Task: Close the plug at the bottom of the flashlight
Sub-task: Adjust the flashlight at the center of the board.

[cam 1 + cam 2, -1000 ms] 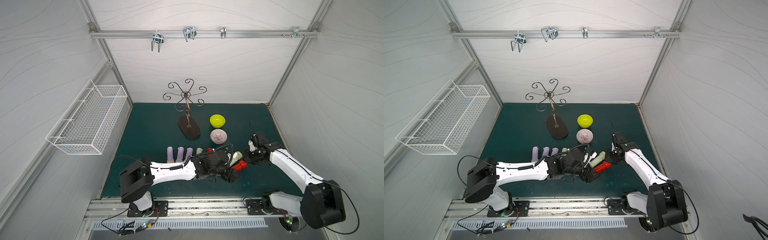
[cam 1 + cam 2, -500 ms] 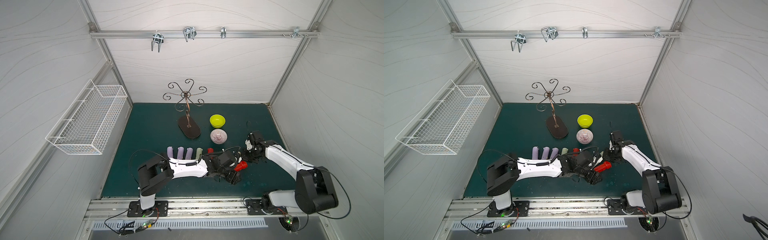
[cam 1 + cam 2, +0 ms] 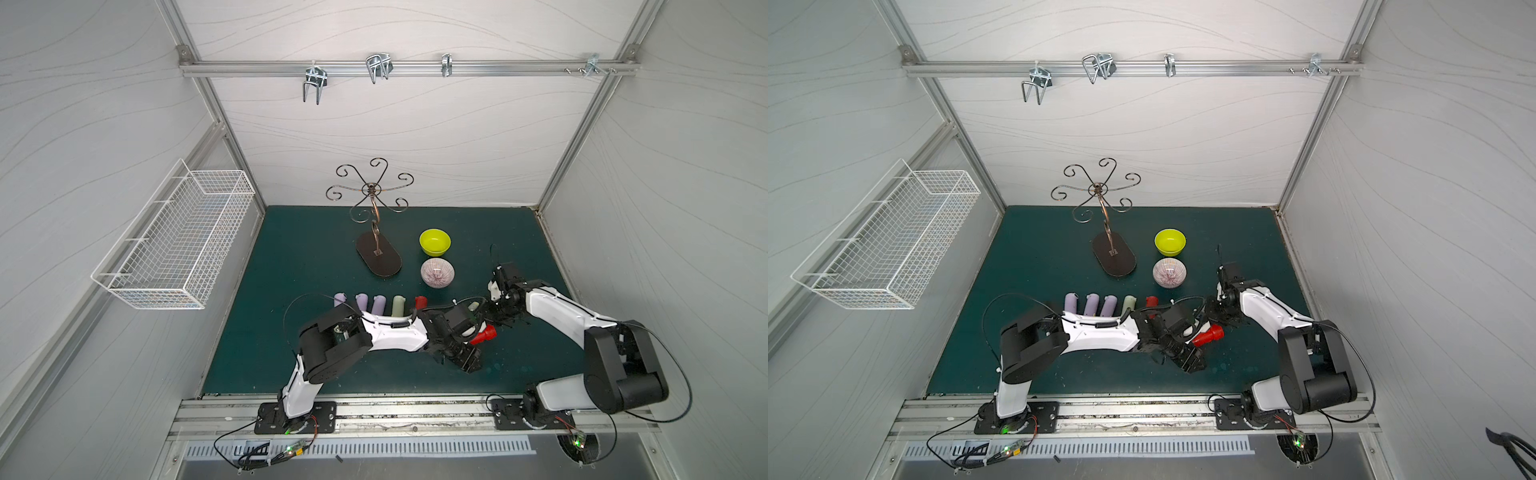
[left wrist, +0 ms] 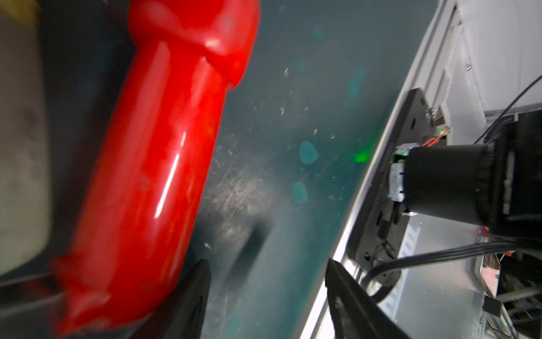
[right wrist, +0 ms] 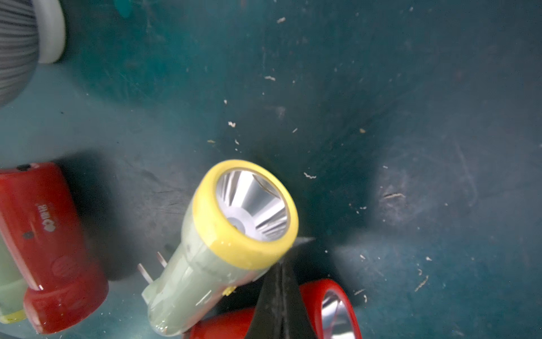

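Prongs stick out from the tail of the pale green flashlight resting on the table; the right claw, pressed together, touches its yellow head, probably bracing it. The left claw stands apart, empty, beside a red flashlight.

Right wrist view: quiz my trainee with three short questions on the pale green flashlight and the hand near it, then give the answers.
1. Which colour is the ring round the lens of the pale green flashlight? A red, B yellow, C purple.
2. True or false: its plug prongs stick out from the body.
3. Is the right hand open or shut?

Key: 1 B. 2 True. 3 Shut; its fingers meet in one black wedge.
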Action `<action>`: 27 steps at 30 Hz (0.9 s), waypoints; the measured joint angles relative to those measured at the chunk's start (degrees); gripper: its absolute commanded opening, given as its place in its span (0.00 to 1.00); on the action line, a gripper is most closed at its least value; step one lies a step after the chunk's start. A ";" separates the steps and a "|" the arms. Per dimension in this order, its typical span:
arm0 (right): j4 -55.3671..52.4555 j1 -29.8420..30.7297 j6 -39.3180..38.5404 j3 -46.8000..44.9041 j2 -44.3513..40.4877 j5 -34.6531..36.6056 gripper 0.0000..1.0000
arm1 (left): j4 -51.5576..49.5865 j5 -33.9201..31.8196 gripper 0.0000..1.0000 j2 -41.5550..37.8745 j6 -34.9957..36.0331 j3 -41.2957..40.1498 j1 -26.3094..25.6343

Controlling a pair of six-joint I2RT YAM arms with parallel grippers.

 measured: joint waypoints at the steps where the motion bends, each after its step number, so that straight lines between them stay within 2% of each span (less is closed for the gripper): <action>1: 0.31 -0.33 -0.02 -0.37 0.00 0.11 0.00 | 0.17 0.61 0.66 0.00 -0.28 0.15 0.52; 8: 0.63 -1.57 0.09 -3.72 -1.09 0.00 0.00 | 2.03 1.90 0.66 0.61 -2.89 0.13 3.87; 17: 0.42 -1.25 2.21 -9.25 -7.85 -3.41 0.00 | 4.55 3.19 0.70 1.46 -4.48 0.15 5.90; 20: 0.26 0.50 3.43 -10.21 -9.86 -4.09 0.00 | 4.57 3.32 0.73 1.46 -4.72 0.26 6.27; 27: -0.22 8.63 7.78 -10.51 -12.17 -4.68 0.00 | 2.78 2.93 0.75 1.77 -4.92 1.70 7.65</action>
